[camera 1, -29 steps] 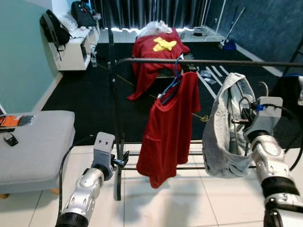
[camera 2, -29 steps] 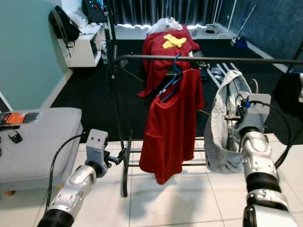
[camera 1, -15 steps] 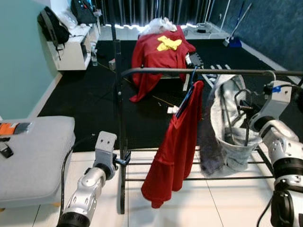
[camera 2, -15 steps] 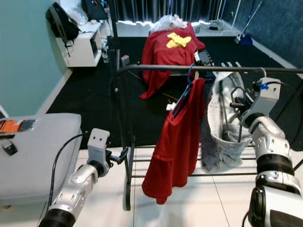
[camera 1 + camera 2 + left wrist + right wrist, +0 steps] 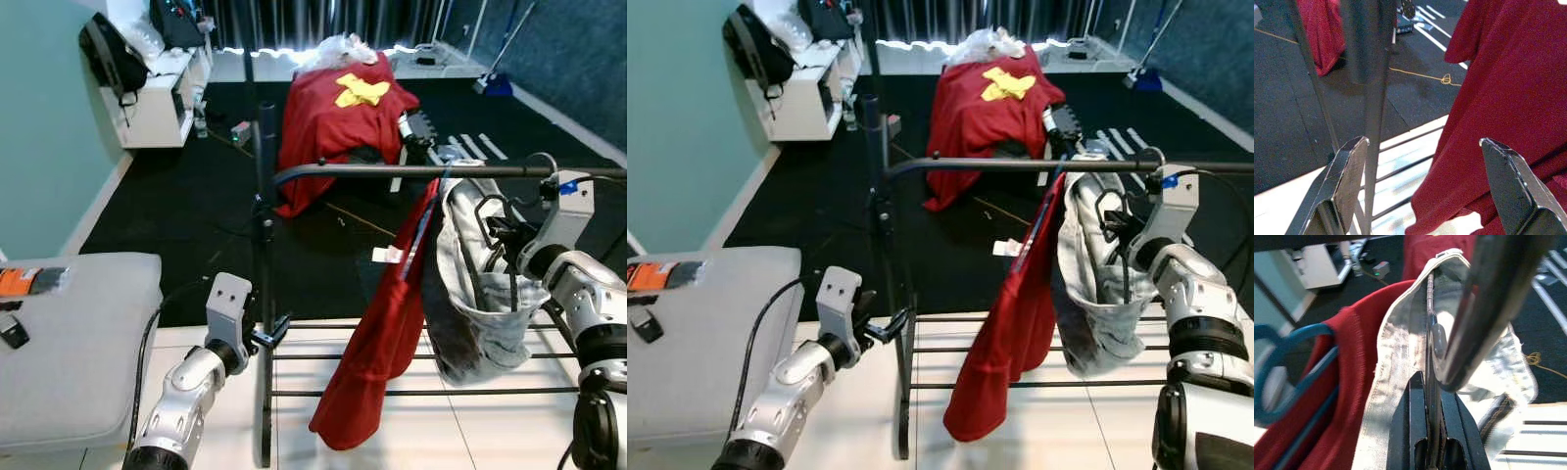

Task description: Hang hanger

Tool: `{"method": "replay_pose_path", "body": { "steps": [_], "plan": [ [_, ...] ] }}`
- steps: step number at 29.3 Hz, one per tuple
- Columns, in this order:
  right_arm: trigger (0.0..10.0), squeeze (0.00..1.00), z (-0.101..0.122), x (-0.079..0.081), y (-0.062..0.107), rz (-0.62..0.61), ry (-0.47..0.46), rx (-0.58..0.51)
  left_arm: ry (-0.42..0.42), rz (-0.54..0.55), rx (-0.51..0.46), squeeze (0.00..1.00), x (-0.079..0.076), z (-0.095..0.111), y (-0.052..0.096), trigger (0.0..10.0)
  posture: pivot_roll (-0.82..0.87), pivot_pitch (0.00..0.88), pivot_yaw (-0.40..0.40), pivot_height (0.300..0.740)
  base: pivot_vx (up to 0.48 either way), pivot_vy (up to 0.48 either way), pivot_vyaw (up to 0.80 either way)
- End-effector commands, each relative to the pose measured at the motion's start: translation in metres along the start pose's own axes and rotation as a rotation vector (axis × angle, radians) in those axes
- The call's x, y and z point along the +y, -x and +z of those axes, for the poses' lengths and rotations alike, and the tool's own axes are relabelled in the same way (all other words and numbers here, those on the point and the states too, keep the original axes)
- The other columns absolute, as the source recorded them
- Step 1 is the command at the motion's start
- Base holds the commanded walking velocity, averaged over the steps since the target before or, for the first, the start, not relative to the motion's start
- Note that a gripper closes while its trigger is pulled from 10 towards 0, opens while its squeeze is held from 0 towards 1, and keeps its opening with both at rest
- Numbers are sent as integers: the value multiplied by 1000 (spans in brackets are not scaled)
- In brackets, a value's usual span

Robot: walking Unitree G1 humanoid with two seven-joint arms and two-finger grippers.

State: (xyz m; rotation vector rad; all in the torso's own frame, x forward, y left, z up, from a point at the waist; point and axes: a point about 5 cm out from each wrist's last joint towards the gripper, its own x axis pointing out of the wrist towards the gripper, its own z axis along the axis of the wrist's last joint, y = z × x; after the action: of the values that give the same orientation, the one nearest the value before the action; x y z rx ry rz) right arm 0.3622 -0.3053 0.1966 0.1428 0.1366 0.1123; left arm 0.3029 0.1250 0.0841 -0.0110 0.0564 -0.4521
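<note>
A black clothes rail [image 5: 392, 171] spans the view at chest height. My right gripper [image 5: 498, 233] is shut on a dark wire hanger [image 5: 1431, 338] carrying a grey garment [image 5: 480, 294]. The hanger's hook [image 5: 1151, 157] curves over the rail, but whether it rests on it is unclear. A red shirt [image 5: 387, 333] on a blue hanger [image 5: 1283, 342] hangs from the rail, tilted against the grey garment. My left gripper [image 5: 274, 333] is open and holds nothing, low beside the rack's upright post [image 5: 1374, 98].
A grey bench [image 5: 69, 333] with a small dark device [image 5: 12, 331] stands at my left. The rack's lower bars [image 5: 421, 357] cross the white tiles. Behind, on black carpet, are a red-draped piece of furniture [image 5: 338, 117] and a white shelf [image 5: 162, 98] with a backpack [image 5: 103, 59].
The camera has moved closer and shifted. My right gripper has moved the hanger with the grey garment until its hook reaches the rail. The red shirt now leans against the grey garment.
</note>
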Motion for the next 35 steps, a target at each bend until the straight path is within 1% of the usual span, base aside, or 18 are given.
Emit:
{"method": "replay_pose_path", "body": {
  "steps": [1,5,8,12,19,21,22,23,26,27,29,30,32,33,35],
  "plan": [
    [10000,0,13,-3,2,21,-28,-41,-11,10,-2,0,2,-2,4,10000,-26,15,-20,740,0,0,0],
    [10000,0,17,-8,4,45,-88,-49,-19,11,-8,0,4,0,4,10000,-23,18,-17,740,0,0,0],
    [10000,0,19,-8,4,54,-98,-50,-20,4,-12,0,5,1,5,10000,-20,24,-13,740,0,0,0],
    [10000,0,20,-8,2,61,-78,-33,-2,-36,-42,0,3,8,7,10000,-5,37,-7,740,0,0,0],
    [10000,0,23,-10,1,44,-61,-34,-9,-42,-44,0,5,10,9,10000,16,55,0,740,0,0,0],
    [10000,0,30,-10,0,36,-44,-40,-38,-44,-45,0,9,15,14,10000,61,75,-3,740,0,0,0],
    [10000,0,30,-10,0,36,-44,-40,-38,-44,-45,0,9,15,14,10000,61,75,-3,740,0,0,0],
    [10000,0,34,-9,-1,35,-35,-45,-44,-40,-60,0,12,20,18,10000,74,87,6,740,0,0,0],
    [10000,0,37,-10,-1,35,-29,-49,-36,-34,-80,0,14,25,22,10000,81,97,15,740,0,0,0],
    [10000,0,41,-11,0,29,-25,-57,-20,-45,-111,0,14,31,27,10000,90,111,31,740,0,0,0],
    [10000,0,41,-11,0,29,-25,-57,-20,-45,-111,0,14,31,27,10000,90,111,31,740,0,0,0],
    [10000,0,45,-13,1,19,-20,-67,-1,-87,-152,0,12,39,28,10000,94,119,39,740,0,0,0],
    [10000,0,45,-13,1,19,-20,-67,-1,-87,-152,0,12,39,28,10000,94,119,39,740,0,0,0],
    [10000,0,49,-15,2,8,-15,-75,8,-179,-196,0,3,49,29,10000,95,147,55,740,0,0,0],
    [10000,0,49,-15,2,8,-15,-75,8,-179,-196,0,3,49,29,10000,95,147,55,740,0,0,0]
  ]
}}
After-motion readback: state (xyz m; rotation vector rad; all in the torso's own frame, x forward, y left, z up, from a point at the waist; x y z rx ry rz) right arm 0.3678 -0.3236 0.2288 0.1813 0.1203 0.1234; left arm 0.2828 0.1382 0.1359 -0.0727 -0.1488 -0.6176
